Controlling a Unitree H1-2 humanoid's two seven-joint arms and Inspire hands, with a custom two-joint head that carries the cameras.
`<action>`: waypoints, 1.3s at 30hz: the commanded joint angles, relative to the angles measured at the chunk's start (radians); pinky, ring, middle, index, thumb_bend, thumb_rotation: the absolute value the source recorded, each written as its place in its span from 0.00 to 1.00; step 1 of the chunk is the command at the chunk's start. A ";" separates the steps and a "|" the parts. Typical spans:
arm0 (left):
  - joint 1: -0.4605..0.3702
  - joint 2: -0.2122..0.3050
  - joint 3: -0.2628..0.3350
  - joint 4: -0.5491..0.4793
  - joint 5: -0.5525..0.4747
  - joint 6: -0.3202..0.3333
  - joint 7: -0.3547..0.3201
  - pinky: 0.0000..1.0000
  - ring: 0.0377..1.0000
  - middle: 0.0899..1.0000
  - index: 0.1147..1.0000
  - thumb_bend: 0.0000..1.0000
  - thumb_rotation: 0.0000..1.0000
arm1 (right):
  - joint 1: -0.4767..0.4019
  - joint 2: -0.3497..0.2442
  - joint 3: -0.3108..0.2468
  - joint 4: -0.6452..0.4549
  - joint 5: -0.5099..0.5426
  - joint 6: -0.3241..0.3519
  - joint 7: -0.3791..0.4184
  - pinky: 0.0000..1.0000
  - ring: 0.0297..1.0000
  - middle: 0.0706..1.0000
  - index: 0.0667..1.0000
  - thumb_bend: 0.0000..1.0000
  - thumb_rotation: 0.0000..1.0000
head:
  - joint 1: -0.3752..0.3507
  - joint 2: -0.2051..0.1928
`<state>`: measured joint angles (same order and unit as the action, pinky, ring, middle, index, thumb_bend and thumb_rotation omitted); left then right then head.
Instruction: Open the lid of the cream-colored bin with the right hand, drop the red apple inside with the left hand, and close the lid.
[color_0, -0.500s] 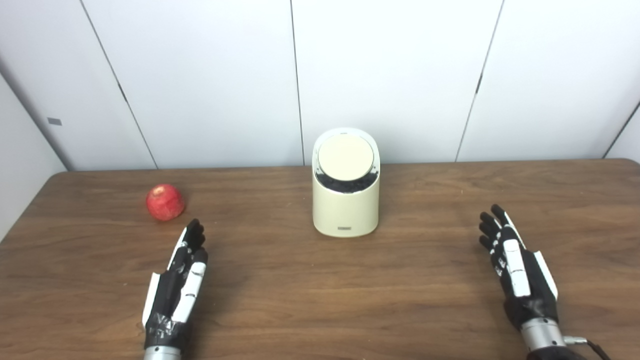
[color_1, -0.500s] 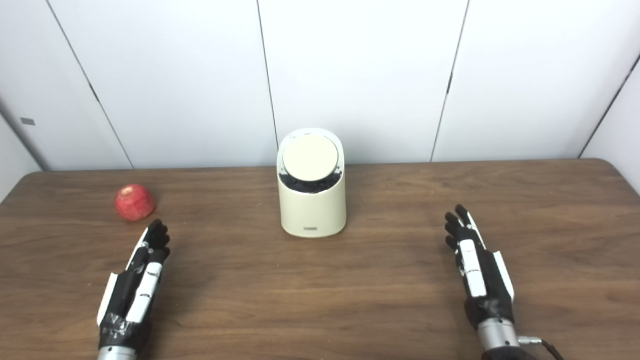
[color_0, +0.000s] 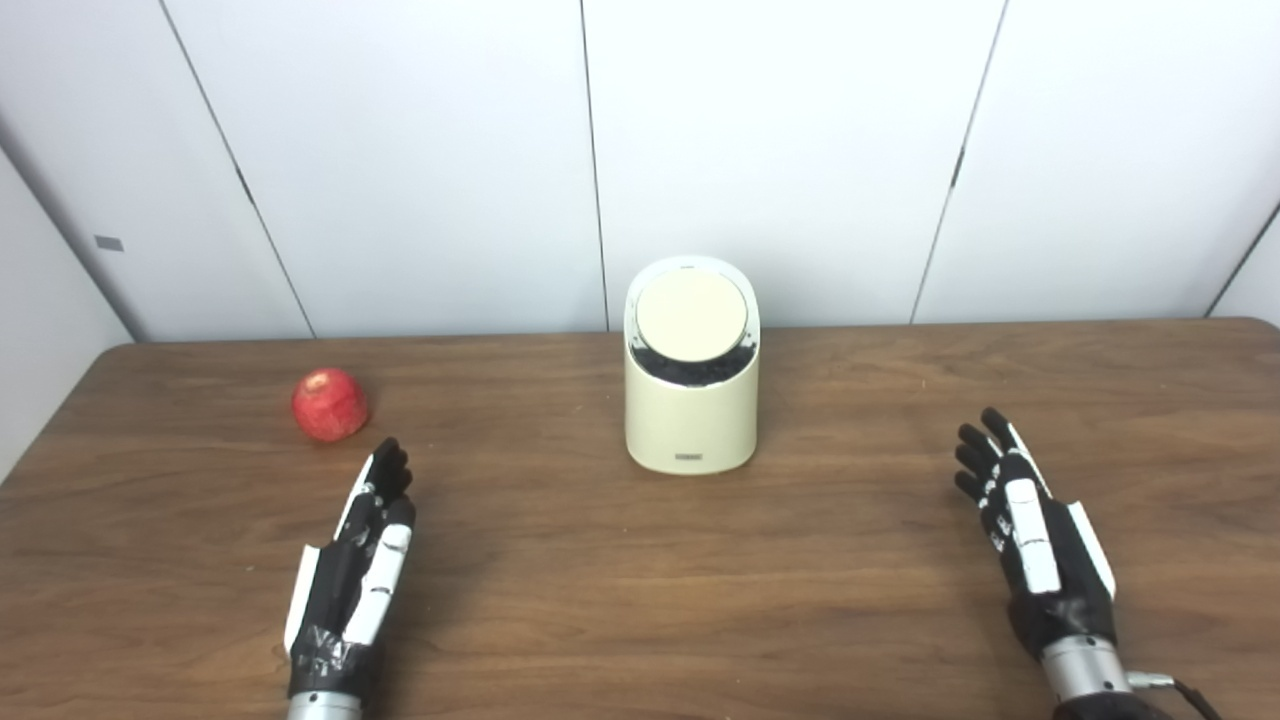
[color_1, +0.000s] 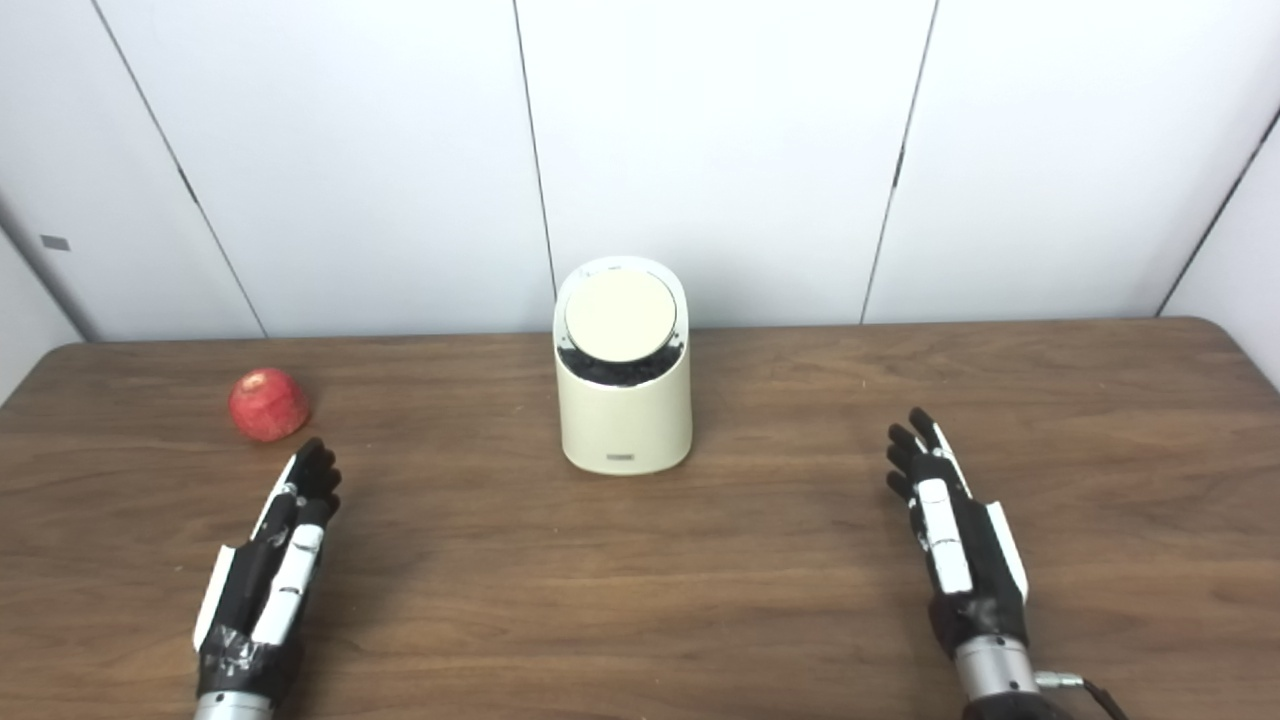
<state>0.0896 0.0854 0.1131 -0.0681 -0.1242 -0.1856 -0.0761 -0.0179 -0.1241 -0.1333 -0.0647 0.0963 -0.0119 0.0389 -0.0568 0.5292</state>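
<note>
The cream-colored bin (color_0: 691, 420) stands upright at the middle back of the wooden table. Its round lid (color_0: 692, 318) is tilted toward me, with a dark gap along its lower edge. The red apple (color_0: 330, 404) sits on the table at the left. My left hand (color_0: 357, 560) is open and empty above the table, its fingertips just short of the apple. My right hand (color_0: 1033, 540) is open and empty, well to the right of the bin and nearer to me.
The brown wooden table (color_0: 640, 580) spans the view, with its back edge against white wall panels (color_0: 760, 150). Its left and right far corners show.
</note>
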 joint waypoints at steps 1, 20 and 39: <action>0.030 -0.005 -0.002 0.082 -0.006 -0.030 -0.002 1.00 0.98 0.97 0.99 0.42 0.68 | -0.026 -0.008 -0.003 -0.019 0.000 -0.044 -0.001 0.91 0.92 0.91 0.95 0.54 0.92 | -0.001 0.000; 0.039 0.003 -0.001 0.092 0.012 -0.050 0.001 1.00 0.98 0.98 0.99 0.38 0.66 | -0.071 0.007 0.061 -0.088 -0.121 0.050 -0.031 0.85 0.90 0.91 0.94 0.61 0.73 | -0.015 -0.059; 0.055 0.013 -0.003 0.094 0.008 -0.073 -0.013 1.00 0.98 0.97 0.98 0.35 0.61 | -0.401 0.021 0.142 -0.020 -0.355 0.194 -0.094 0.83 0.89 0.90 0.92 0.91 0.54 | -0.027 -0.108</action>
<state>0.0939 0.0938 0.1114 -0.0650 -0.1209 -0.2285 -0.0853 -0.3680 -0.1081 0.0048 -0.0683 -0.2490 0.1905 -0.0445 -0.0828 0.4203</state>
